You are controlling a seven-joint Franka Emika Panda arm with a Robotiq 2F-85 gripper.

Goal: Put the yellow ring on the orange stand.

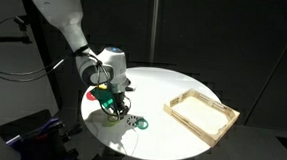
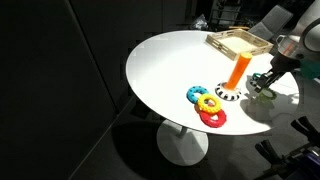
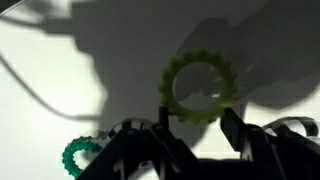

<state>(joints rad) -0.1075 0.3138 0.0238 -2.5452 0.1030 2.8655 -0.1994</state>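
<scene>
The yellow ring (image 3: 195,88), pale and greenish with a toothed rim, is held just above the white table in the arm's shadow. My gripper (image 3: 196,115) is closed on the ring, with one fingertip at each side of the ring's near edge; the left finger touches or overlaps its rim. In an exterior view the gripper (image 2: 265,86) is low over the table, just right of the orange stand (image 2: 238,72), an upright orange peg on a black-and-white round base. The ring shows there as a greenish spot (image 2: 259,92) at the fingers. In an exterior view the gripper (image 1: 112,98) hangs over the table's left part.
A green ring (image 3: 80,155) lies near the gripper. A blue ring (image 2: 197,94), a brighter yellow ring (image 2: 210,103) and a red ring (image 2: 212,118) lie together in front of the stand. A flat wooden tray (image 2: 240,42) (image 1: 197,113) sits at the table's far side.
</scene>
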